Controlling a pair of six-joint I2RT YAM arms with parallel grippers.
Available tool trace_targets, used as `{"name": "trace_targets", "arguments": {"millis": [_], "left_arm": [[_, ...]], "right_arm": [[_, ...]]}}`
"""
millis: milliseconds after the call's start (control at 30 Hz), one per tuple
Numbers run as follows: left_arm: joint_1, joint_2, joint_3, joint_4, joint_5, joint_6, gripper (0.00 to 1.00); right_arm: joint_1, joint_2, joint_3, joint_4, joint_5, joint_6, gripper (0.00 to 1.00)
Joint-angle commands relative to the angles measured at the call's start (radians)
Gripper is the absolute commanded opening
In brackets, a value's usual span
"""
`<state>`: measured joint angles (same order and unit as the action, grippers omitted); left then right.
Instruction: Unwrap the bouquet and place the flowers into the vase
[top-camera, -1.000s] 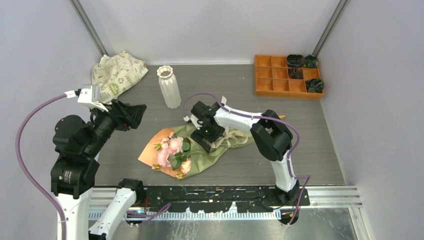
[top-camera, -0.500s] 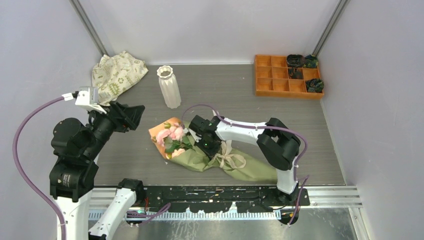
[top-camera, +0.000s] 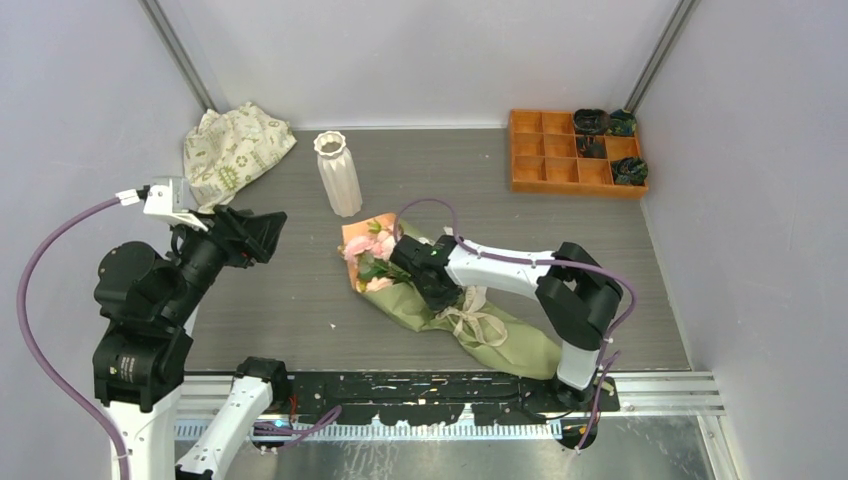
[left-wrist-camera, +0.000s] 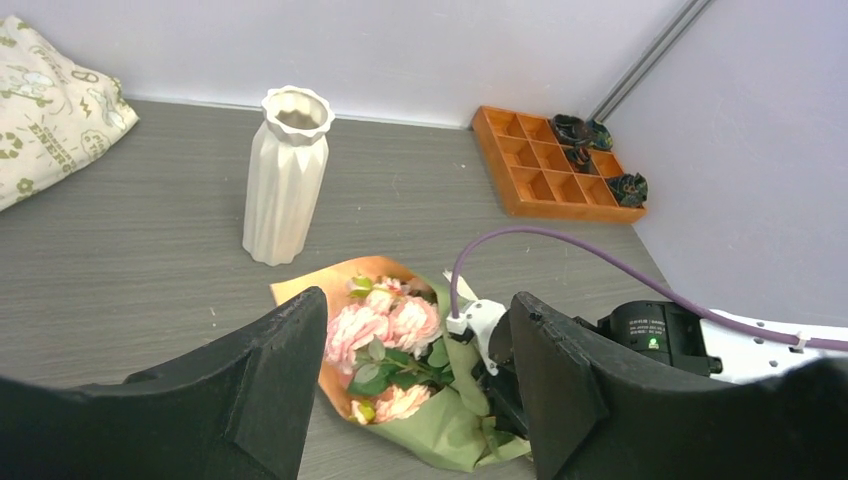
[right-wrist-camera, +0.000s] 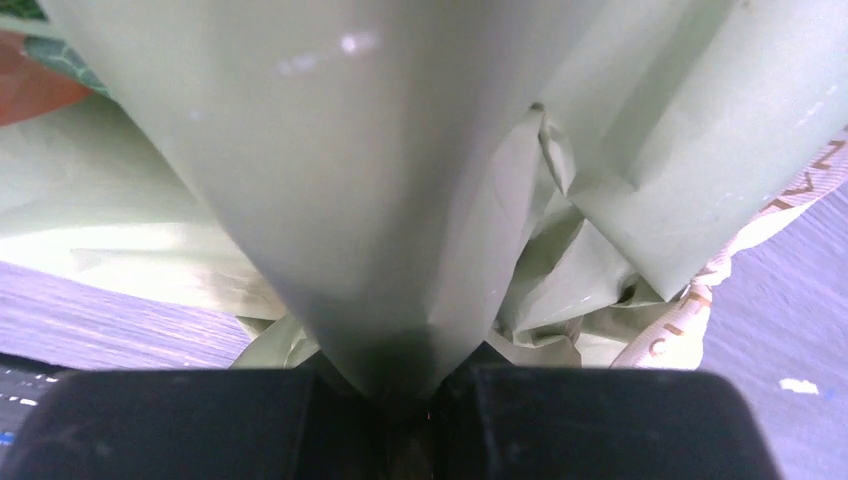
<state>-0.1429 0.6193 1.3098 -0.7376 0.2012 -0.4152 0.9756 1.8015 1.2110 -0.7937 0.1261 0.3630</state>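
You had the bouquet lying on the table, blooms toward the vase, wrapped end toward the near right edge. Your right gripper sat on its green paper just behind the flowers, with the cream ribbon bow just past it. Your left gripper hung well apart on the left. The vase stood upright near the cloth bag.

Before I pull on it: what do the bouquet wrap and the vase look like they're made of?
Bouquet wrap: probably thin coated paper or film. It is pale green with a soft sheen, and it holds sharp folds and crumples near the ribbon. Vase: probably ceramic. It is white and matte, with crisp rigid ribs and a scalloped rim, though moulded plastic can't be ruled out.
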Motion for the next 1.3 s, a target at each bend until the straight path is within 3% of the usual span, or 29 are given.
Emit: {"name": "trace_targets", "arguments": {"millis": [0, 233, 433, 667, 867, 1000, 1167, 1267], "left_arm": [[-0.003, -0.006, 0.050, 0.013, 0.011, 0.001, 0.68], [-0.004, -0.007, 0.068, 0.009, 0.023, -0.003, 0.68], [-0.003, 0.025, 0.088, -0.008, 0.021, -0.002, 0.69], [-0.003, 0.095, 0.126, -0.015, 0.008, -0.002, 0.68], [-0.004, 0.235, 0.144, 0.003, 0.017, -0.012, 0.68], [-0.004, 0.304, 0.158, 0.004, -0.052, -0.043, 0.66], [-0.008, 0.369, 0.212, 0.005, -0.097, -0.040, 0.66], [-0.035, 0.427, 0.271, 0.011, -0.118, -0.016, 0.66]], "right_arm": [[-0.011, -0.089, 0.008, -0.180, 0.197, 0.220, 0.01], [-0.018, -0.093, 0.120, -0.375, 0.505, 0.374, 0.01], [-0.136, -0.046, 0.213, -0.312, 0.547, 0.349, 0.01], [-0.283, 0.043, 0.475, -0.191, 0.438, 0.234, 0.01], [-0.318, 0.244, 0.795, -0.205, 0.366, 0.178, 0.01], [-0.330, 0.360, 0.957, -0.239, 0.303, 0.178, 0.01], [-0.362, 0.435, 1.012, -0.224, 0.275, 0.200, 0.01], [-0.405, 0.447, 0.985, -0.179, 0.214, 0.206, 0.20]]}}
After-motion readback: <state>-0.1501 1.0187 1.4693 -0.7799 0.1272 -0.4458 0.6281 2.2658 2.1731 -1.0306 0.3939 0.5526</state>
